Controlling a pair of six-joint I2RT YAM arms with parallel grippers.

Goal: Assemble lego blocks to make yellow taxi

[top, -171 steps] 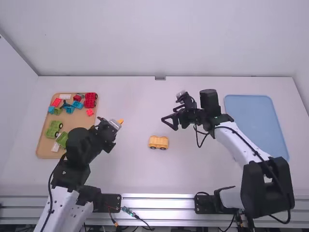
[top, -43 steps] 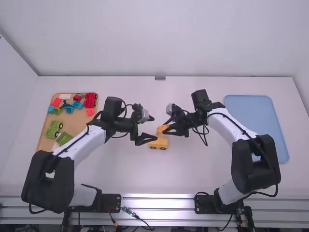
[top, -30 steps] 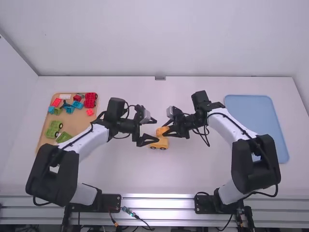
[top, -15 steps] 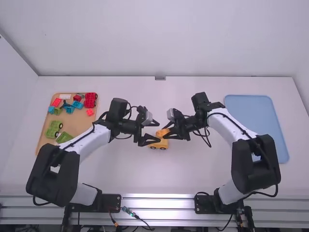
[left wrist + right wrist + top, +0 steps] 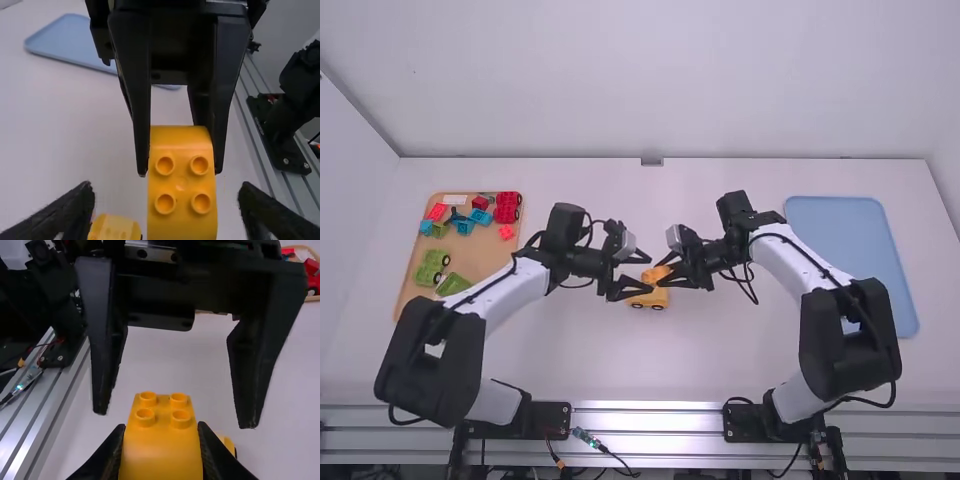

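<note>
- Well, the right pincer [image 5: 665, 272] has a yellow block [image 5: 656, 273] squeezed tight between its two fingers.
- The yellow block is up over the white table [image 5: 550, 345], near the yellow car piece [image 5: 648, 298]. I cannot tell if they touch.
- Four round bumps on the yellow block face the left pincer [image 5: 642, 273].
- The left pincer is let go, with its two fingers wide apart. The gap between them faces the bumpy end of the yellow block.
- The yellow car piece sits on the table, between the two arms, on black wheels.
- On the left side is a tan tray [image 5: 475, 255]. It has red blocks [image 5: 507, 207], blue blocks [image 5: 481, 216] and a green piece with wheels [image 5: 432, 266] on it.
- A flat blue tray [image 5: 850, 260] lies on the right side of the table.
</note>
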